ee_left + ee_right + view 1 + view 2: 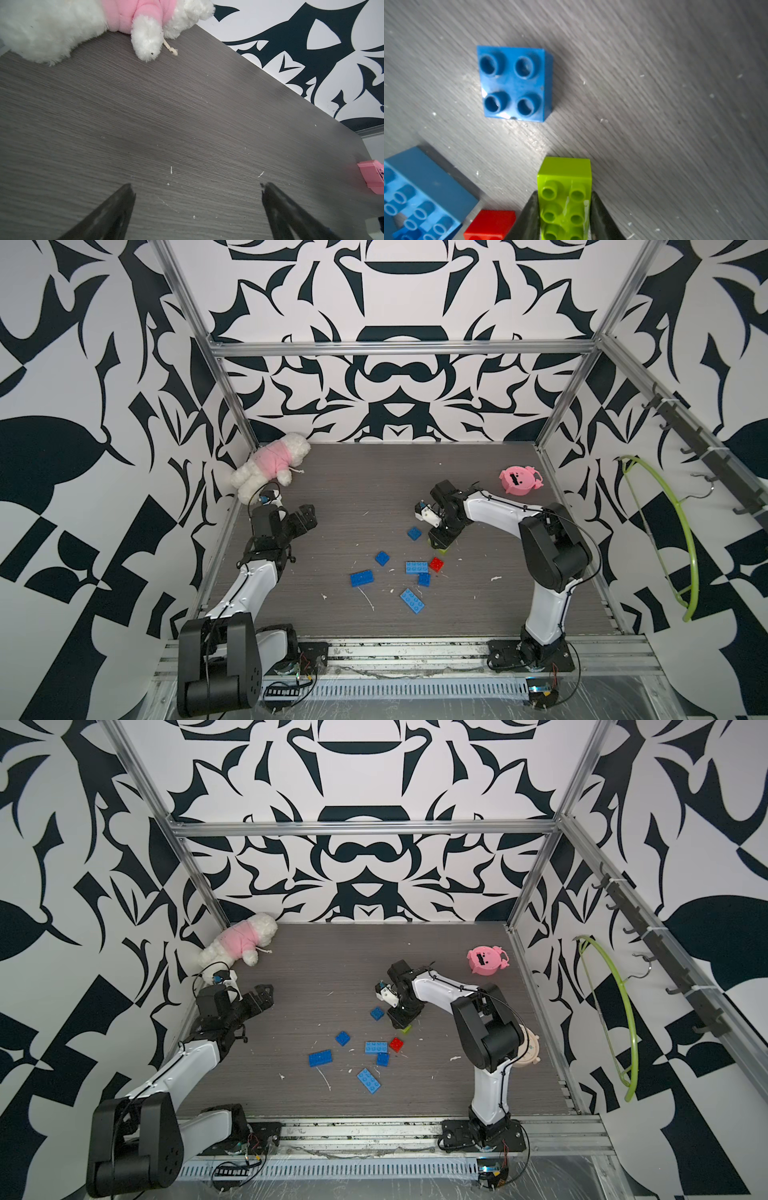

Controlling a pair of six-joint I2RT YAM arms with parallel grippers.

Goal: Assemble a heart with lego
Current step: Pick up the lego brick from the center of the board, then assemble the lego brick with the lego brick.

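Across the table, barely begun: blue bricks and red brick scattered, heart unbuilt; right gripper clamped on lime green brick; left gripper spread wide, empty.

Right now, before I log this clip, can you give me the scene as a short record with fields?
Left gripper: fingers wide open, empty, above the table
Right gripper: fingers closed on lime green brick
Blue bricks: six, lying loose
Red brick: beside a blue brick
Progress: assembly not begun, bricks scattered
Other: plush toy, pink round toy, near far corners
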